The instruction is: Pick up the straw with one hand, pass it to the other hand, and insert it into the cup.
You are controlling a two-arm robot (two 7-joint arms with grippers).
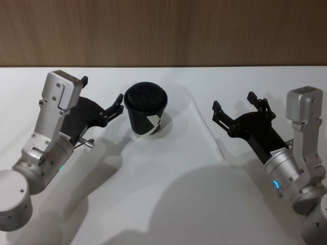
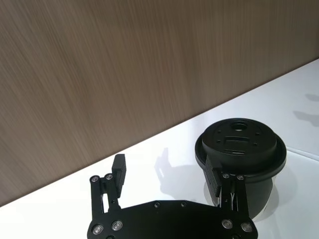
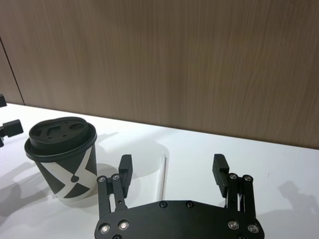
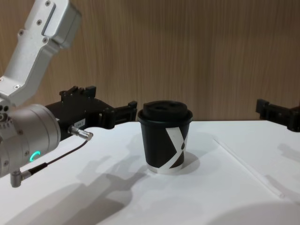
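Now | thin translucent straw (image 1: 204,125) flat | domed-lid cup (image 1: 147,115) upright | left gripper (image 1: 102,91), right gripper (image 1: 233,101) released

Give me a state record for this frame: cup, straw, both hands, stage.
cup: upright on the table, lid on, no straw in it
straw: flat on the table, right of the cup, not held
left hand: open, empty, close beside the cup on its left
right hand: open, empty, right of the straw
stage: pickup not yet done
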